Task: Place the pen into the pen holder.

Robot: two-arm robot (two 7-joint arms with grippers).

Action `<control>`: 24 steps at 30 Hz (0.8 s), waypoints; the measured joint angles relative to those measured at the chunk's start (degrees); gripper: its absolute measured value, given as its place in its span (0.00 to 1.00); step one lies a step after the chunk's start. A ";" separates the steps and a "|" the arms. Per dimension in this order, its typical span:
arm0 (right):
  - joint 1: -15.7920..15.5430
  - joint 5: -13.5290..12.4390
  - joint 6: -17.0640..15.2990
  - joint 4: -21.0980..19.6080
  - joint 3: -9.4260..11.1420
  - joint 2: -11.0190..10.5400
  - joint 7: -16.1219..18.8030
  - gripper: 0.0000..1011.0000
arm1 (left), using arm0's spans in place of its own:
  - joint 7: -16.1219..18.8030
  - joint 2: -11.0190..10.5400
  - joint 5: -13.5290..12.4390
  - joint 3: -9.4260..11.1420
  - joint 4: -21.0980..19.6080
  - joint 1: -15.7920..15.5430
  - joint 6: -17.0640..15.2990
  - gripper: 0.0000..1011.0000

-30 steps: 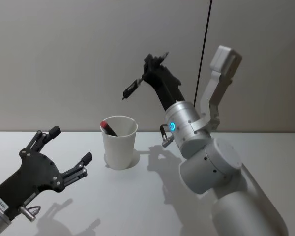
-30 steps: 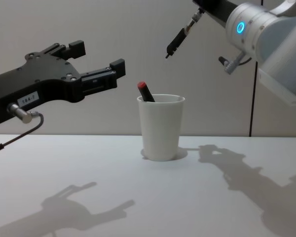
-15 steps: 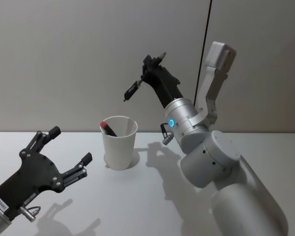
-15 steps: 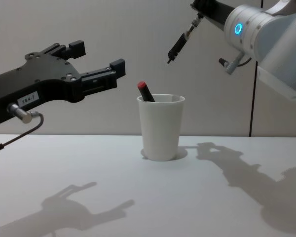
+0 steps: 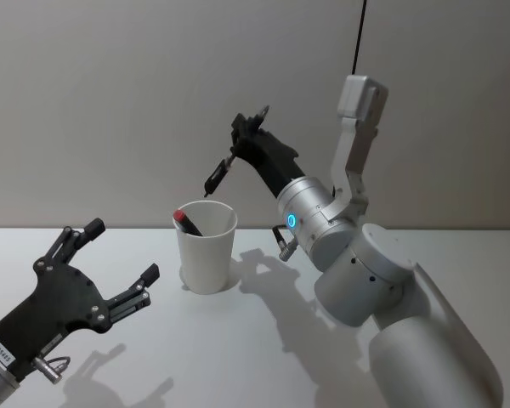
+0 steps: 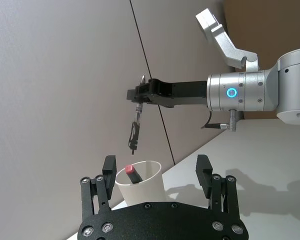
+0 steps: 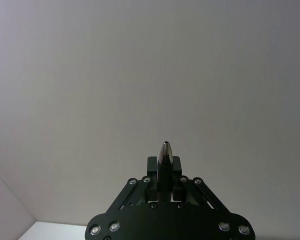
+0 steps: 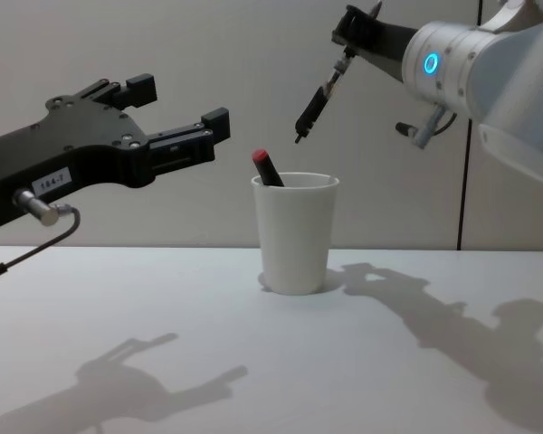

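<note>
Nearest you, in the lower left of the head view, your left gripper (image 5: 119, 265) is hanging over the white table (image 5: 238, 357) with its black fingers spread wide and nothing between them; it is sitting exactly where it sat a second ago. In the chest view that same gripper (image 8: 176, 116) is reaching in from the left edge, and a small white label on its black body is reading something like "184-2", though you are not getting the digits cleanly.

Just past it, in the middle of the head view, the plain white tapered paper cup with a rolled rim (image 5: 206, 246) is standing upright on the table, unmoved. A dark marker with a red cap (image 5: 187, 221) is leaning inside it, red end poking above the rim on the cup's left side.

Farther back, your right gripper (image 5: 238, 144) is pinching the top end of a slim black pen (image 5: 216, 173), which is dangling clip-down and slightly tilted. Compared with a second ago you are carrying it leftward and lower: the clip end is now hovering just above the cup's mouth, near the upper centre of the head view, where before it was hanging higher. In the chest view the pen (image 8: 315, 102) is apart from the cup, not touching it. A blue ring light (image 5: 291, 220) is glowing on the right arm's silver wrist.
</note>
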State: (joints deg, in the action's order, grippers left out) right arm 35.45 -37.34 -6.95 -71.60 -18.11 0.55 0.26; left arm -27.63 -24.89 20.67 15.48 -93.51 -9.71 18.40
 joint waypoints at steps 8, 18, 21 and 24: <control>-0.02 0.75 -1.83 -0.08 -0.80 0.02 0.11 0.15 | 0.00 0.00 0.00 0.00 0.00 0.00 0.00 0.99; -0.19 3.23 -1.48 0.11 -2.25 0.04 -0.01 0.15 | 0.00 0.00 0.00 0.00 0.00 0.00 0.00 0.99; -0.23 4.25 -0.71 0.34 -2.70 0.06 -0.06 0.15 | 0.00 0.00 0.00 0.00 0.00 0.00 0.00 0.99; -0.23 5.29 0.18 0.64 -3.30 0.08 -0.09 0.15 | 0.00 0.00 0.00 0.00 0.00 0.00 0.00 0.99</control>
State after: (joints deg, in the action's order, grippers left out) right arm 35.22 -32.05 -6.78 -70.97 -21.41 0.63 0.17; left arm -27.63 -24.89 20.67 15.47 -93.51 -9.71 18.40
